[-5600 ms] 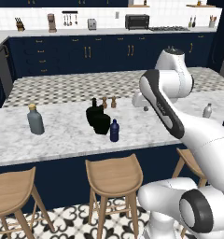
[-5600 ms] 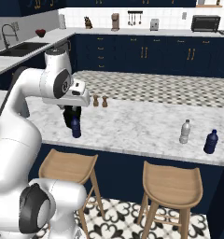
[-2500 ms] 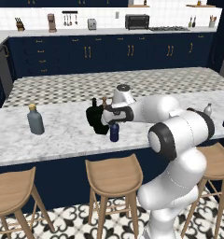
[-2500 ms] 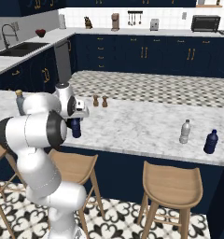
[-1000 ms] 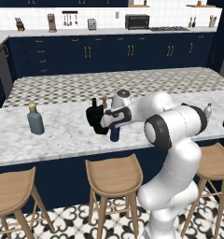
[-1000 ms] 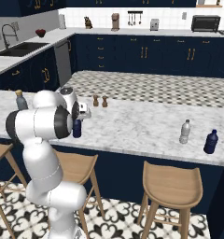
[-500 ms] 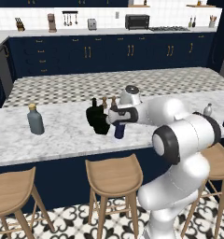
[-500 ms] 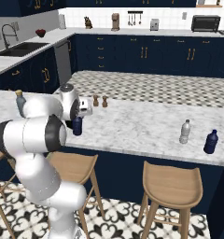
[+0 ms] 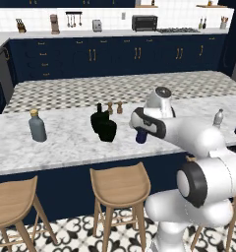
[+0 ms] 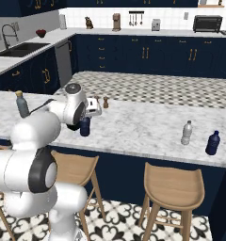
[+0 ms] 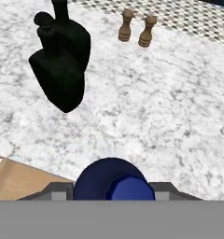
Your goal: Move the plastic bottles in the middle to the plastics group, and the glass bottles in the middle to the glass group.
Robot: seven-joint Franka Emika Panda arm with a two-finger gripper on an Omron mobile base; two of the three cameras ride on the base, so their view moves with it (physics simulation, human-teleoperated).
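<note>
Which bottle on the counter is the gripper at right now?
The small navy-blue bottle in the middle, between the gripper's fingers; the two black bottles stand apart to its left.

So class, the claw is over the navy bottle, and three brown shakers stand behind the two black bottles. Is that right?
Not quite. There are two brown shakers, not three; the hand view shows the pair plainly, standing behind the two black bottles. The rest holds: the claw is over the navy bottle.
</note>
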